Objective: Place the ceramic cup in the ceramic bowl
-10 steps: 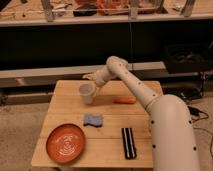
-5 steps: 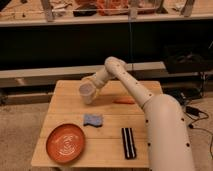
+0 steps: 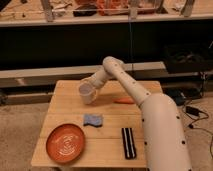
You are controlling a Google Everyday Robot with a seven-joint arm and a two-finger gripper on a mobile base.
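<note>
The shallow, round orange-red ceramic bowl (image 3: 65, 142) sits at the front-left corner of the wooden table (image 3: 62, 97). Above the table's back middle the smooth white ceramic cup (image 3: 86, 93) hangs tilted, clasped by the gripper (image 3: 92, 88). A blue sponge (image 3: 93, 120) lies mid-table; a slim orange piece (image 3: 124, 100) and a black ribbed slab (image 3: 128, 142) lie rightward

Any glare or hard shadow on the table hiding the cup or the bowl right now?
Camera view: no glare; the table is evenly lit, the ceramic bowl shows its pale markings, and the ceramic cup reads bright white at the gripper, over the table's back part. Camera view: the shelf space behind lies in deep shadow.
</note>
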